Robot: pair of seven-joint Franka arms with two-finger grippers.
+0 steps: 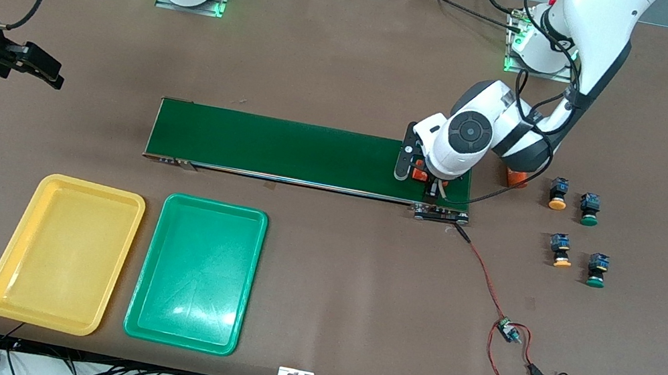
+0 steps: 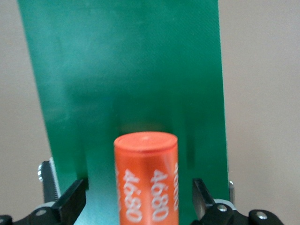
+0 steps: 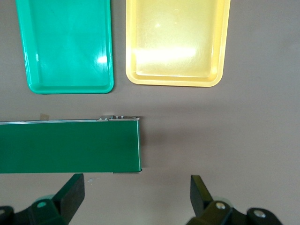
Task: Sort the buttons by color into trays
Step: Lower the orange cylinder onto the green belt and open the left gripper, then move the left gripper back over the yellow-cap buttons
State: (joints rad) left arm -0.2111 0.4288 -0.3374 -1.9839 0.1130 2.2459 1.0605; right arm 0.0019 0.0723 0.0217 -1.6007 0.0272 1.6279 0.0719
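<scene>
Left gripper (image 2: 136, 206) stands spread around an orange cylinder (image 2: 146, 176) lying on its side on the belt (image 1: 286, 149), largely hidden under the wrist. Right gripper (image 3: 136, 197) waits spread. Buttons (image 1: 576, 231) sit beside the belt; trays (image 1: 125, 261) empty.

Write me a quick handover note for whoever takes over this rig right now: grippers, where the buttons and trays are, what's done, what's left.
Left gripper: open, around an orange cylinder marked 4680 lying on its side on the conveyor belt.
Right gripper: open, over bare table at the belt's other end, waiting.
Buttons: orange ones and green ones lie on the table at the left arm's end.
Yellow tray and green tray: empty.
Done: none sorted. Left: all four.
</scene>
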